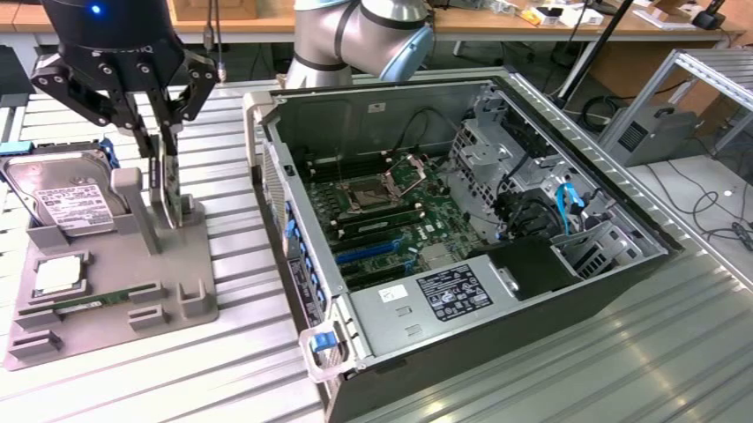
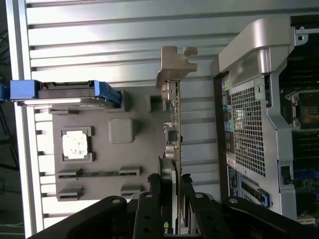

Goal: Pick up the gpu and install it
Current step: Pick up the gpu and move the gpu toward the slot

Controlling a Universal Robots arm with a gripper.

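At the exterior view's upper left, we see the black gripper [image 1: 161, 163] with its fingers [image 2: 152, 209] clasping the upright green circuit-board gpu [image 2: 174, 129] — seated in the grey plastic holder [image 1: 176, 264].

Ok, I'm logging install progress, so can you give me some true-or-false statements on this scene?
1. The gpu stands on edge in the grey holder. True.
2. The gpu is seated in the computer case. False: it is in the holder, beside the computer case.
3. The gripper has a finger on each side of the gpu. True.
4. The hard drive lies inside the computer case. False: it rests on the holder.
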